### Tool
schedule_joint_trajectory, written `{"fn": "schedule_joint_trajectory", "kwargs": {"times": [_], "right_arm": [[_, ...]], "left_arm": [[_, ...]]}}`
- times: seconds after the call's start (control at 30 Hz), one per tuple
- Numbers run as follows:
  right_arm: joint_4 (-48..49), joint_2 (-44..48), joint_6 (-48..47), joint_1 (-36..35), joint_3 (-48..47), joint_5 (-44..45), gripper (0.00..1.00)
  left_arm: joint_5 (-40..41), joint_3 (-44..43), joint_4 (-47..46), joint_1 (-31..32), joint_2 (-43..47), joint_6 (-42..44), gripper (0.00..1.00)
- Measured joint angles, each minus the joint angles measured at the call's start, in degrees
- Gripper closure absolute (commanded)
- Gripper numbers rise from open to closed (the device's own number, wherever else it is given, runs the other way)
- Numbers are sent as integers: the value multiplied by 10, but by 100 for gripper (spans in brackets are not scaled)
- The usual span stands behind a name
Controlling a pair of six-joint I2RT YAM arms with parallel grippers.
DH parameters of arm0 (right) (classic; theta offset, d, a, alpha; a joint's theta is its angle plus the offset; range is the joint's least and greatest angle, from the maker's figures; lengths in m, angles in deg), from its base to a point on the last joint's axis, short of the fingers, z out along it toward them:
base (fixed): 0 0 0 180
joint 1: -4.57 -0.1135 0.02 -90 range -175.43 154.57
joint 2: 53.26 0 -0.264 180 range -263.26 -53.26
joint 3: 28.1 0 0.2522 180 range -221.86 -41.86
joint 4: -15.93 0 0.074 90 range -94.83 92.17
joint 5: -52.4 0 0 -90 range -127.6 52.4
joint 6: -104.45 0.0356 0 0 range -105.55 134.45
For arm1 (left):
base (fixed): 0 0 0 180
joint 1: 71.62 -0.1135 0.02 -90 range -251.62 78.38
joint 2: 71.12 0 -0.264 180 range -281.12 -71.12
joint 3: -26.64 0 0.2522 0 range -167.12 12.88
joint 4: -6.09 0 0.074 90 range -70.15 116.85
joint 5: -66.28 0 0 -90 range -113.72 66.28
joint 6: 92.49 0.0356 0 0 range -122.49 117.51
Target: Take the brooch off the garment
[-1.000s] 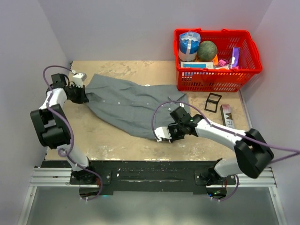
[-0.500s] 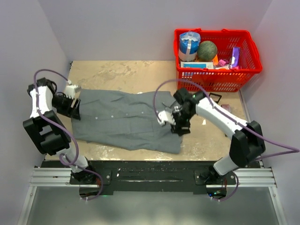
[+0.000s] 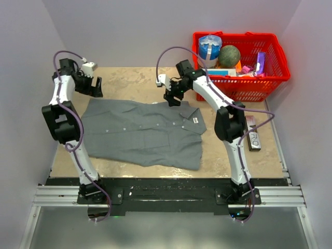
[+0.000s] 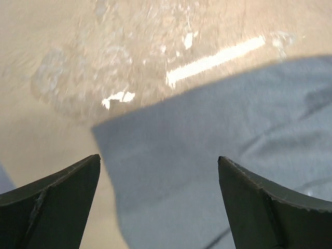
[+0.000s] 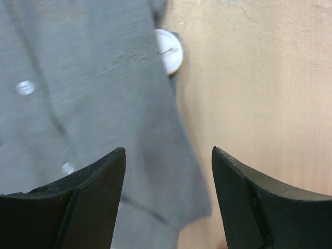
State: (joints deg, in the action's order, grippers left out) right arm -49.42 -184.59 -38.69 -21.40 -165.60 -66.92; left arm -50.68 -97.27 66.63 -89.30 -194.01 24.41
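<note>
The garment point(image 3: 140, 132), a grey button-up shirt, lies spread flat on the table with its collar and white label point(image 3: 195, 120) to the right. In the right wrist view a round pale disc with a dark rim, the brooch point(image 5: 168, 51), sits at the shirt's edge, larger than the small buttons point(image 5: 25, 87). It is barely visible in the top view. My right gripper point(image 3: 172, 97) point(image 5: 168, 149) hangs open over the shirt's far right edge, empty. Over the far left corner of the shirt point(image 4: 207, 155), my left gripper point(image 3: 96, 87) point(image 4: 158, 157) is wide open and holds nothing.
A red basket point(image 3: 241, 94) full of items stands at the back right. A dark flat box point(image 3: 252, 136) lies right of the shirt beside the right arm. Walls close in the table on the left, back and right.
Both grippers have opened and let go of the shirt. It was bunched and now lies spread flat. Both arms moved to the far edge of the shirt.
</note>
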Motion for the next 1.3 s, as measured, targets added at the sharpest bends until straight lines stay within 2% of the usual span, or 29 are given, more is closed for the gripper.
{"fn": "schedule_joint_trajectory", "kwargs": {"times": [0.17, 0.3, 0.47, 0.57, 0.6, 0.67, 0.7, 0.73, 0.83, 0.93, 1.1, 1.2, 1.3], "right_arm": [[60, -76, 35, 0, -28, -10, 27], [77, -83, 45, 0, -26, -35, 27], [131, -82, 69, -4, 7, -49, 30], [150, -82, 93, -9, 26, -48, 39], [156, -83, 98, -10, 27, -48, 51], [169, -84, 105, -15, 27, -48, 64], [171, -84, 107, -17, 27, -47, 79], [174, -84, 110, -21, 27, -44, 87], [200, -69, 104, -35, 59, -14, 97], [242, -15, 94, -59, 155, 27, 100], [351, 139, 84, -116, 363, 73, 100], [391, 196, 81, -143, 413, 85, 100], [421, 213, 82, -151, 428, 96, 100]], "left_arm": [[48, -62, -35, 22, -78, -35, 0], [63, -66, -39, 12, -85, -49, 1], [45, -39, -49, 6, -78, -51, 1], [14, 5, -59, 11, -63, -51, 1], [2, 18, -59, 15, -57, -50, 2], [-26, 38, -60, 26, -43, -49, 2], [-36, 43, -60, 32, -38, -49, 2], [-50, 49, -62, 40, -29, -49, 2], [-92, 76, -80, 74, 7, -55, 2], [-128, 107, -114, 108, 47, -82, 0], [-178, 127, -193, 148, 68, -157, 1], [-215, 117, -222, 159, 46, -176, 2], [-258, 93, -223, 168, 0, -173, 2]]}}
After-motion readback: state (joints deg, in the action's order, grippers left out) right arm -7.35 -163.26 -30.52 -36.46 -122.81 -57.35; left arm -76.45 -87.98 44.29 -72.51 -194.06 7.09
